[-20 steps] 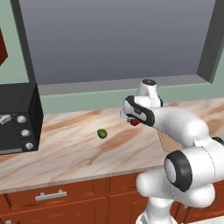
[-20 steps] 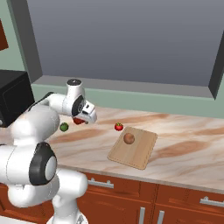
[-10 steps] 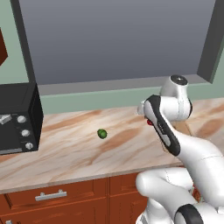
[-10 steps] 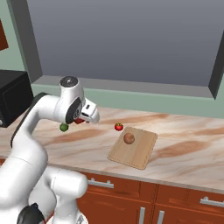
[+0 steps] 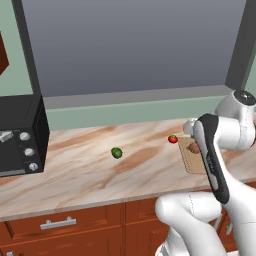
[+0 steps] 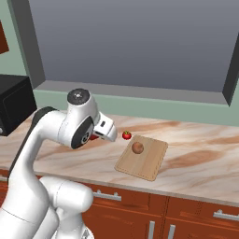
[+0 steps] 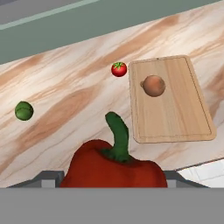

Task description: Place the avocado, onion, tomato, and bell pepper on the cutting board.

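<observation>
The bell pepper sits clamped between the gripper fingers (stem up), above the counter's front edge. The onion lies on the cutting board, the tomato just off its corner, the avocado well apart.

The arm has swung the hand, clamped on the bell pepper, from above the avocado toward the cutting board.
</observation>
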You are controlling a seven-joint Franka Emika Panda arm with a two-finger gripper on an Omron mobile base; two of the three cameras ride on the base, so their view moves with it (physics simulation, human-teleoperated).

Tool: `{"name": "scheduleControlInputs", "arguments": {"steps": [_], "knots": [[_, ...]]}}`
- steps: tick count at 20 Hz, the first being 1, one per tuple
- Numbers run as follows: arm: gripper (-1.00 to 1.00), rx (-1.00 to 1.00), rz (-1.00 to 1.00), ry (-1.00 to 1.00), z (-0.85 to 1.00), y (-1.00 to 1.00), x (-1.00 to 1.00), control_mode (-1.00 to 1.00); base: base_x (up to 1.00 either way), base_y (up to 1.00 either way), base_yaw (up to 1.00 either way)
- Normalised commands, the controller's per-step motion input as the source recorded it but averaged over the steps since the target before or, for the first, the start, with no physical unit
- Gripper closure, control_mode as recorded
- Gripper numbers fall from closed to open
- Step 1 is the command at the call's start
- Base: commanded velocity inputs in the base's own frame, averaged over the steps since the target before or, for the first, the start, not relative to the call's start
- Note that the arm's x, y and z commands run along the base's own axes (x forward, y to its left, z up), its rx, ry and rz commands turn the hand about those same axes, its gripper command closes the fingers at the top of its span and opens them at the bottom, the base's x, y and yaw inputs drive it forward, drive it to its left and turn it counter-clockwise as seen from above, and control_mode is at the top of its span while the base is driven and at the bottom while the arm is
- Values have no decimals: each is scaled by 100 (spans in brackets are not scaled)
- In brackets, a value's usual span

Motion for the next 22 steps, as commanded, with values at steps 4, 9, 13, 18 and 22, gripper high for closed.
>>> {"name": "scheduleControlInputs", "arguments": {"steps": [4,9,13,18,22], "knots": [[100,0,-5,0,16,-74,-36,-100,0,0,0],[100,0,-6,0,12,-80,-5,-100,0,0,0],[100,0,1,0,12,-44,27,-100,0,0,0],[100,0,2,2,1,-42,50,-100,0,0,0],[100,0,0,14,-5,-41,65,-100,0,0,0]]}}
